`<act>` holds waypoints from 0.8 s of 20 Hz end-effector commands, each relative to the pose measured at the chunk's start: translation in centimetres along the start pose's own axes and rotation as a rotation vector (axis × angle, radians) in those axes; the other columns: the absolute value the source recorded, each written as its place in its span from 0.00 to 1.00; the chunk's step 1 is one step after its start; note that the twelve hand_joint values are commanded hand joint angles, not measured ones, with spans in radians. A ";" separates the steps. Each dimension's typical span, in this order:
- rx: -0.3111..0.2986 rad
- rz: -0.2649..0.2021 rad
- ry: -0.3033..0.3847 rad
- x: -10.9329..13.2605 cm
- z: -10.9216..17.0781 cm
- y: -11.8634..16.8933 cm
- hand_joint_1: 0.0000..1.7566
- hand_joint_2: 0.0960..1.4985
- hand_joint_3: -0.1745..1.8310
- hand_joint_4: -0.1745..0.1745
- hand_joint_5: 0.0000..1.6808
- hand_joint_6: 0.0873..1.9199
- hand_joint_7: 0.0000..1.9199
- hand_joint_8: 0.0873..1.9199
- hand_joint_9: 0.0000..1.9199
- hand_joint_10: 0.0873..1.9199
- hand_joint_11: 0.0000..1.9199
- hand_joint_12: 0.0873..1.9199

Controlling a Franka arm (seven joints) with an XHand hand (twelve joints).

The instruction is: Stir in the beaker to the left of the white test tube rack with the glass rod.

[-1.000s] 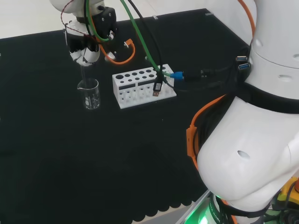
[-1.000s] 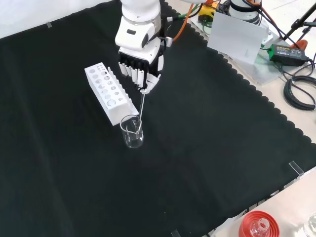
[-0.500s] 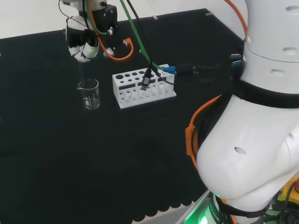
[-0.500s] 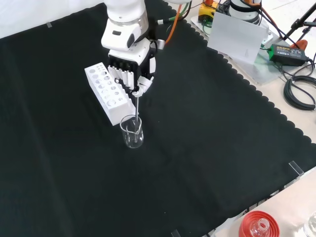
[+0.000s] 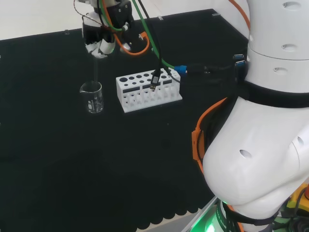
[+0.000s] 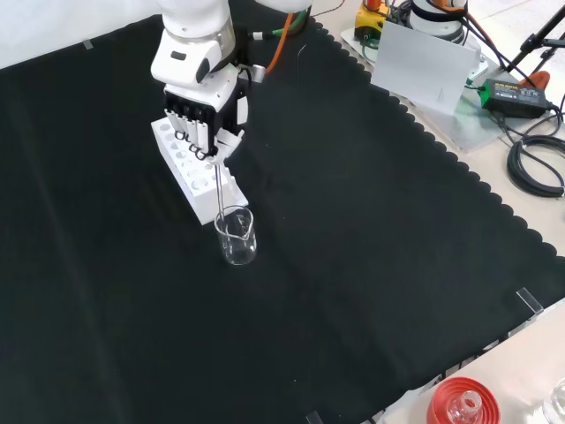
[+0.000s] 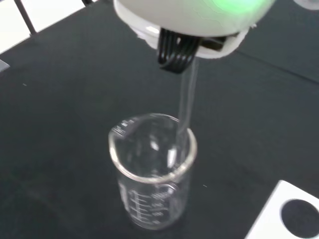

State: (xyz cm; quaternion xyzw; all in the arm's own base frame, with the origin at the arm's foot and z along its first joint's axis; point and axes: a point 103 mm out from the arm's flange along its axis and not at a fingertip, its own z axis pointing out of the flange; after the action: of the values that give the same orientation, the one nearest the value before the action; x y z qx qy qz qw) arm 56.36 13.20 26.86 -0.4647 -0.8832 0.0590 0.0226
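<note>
— Beaker (image 6: 236, 237) looks clear, graduated, standing mid-cloth beside the white rack (image 6: 196, 167)?

— Yes; the hand (image 6: 201, 113) pinches the glass rod (image 6: 218, 187), dipped inside. Black cloth (image 6: 371, 265), scalloped edge.

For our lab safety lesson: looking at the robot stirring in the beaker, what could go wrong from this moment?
1. The glass rod leans against the rim of the beaker, a light vessel standing free on the cloth; a sideways push could tip it.
2. The white test tube rack stands right beside the beaker, to the side of the robot hand, which might knock it.
3. The robot hand pinches the rod near its top, so it could slip.
</note>
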 end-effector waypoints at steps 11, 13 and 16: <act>-0.024 -0.006 -0.013 1.8 -1.5 -3.1 0.76 0.37 0.45 0.00 0.73 0.24 0.73 0.34 0.87 0.27 0.84 0.31; -0.035 -0.008 -0.010 2.1 -1.8 -3.1 0.76 0.37 0.45 0.00 0.73 0.24 0.73 0.34 0.87 0.27 0.84 0.31; -0.041 -0.011 -0.002 2.6 -1.9 -3.0 0.76 0.37 0.45 0.00 0.73 0.24 0.73 0.34 0.87 0.27 0.84 0.31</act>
State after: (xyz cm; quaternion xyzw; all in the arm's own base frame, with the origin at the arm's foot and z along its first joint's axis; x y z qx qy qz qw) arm 52.91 13.10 28.91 -0.4622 -0.8854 0.0476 0.0112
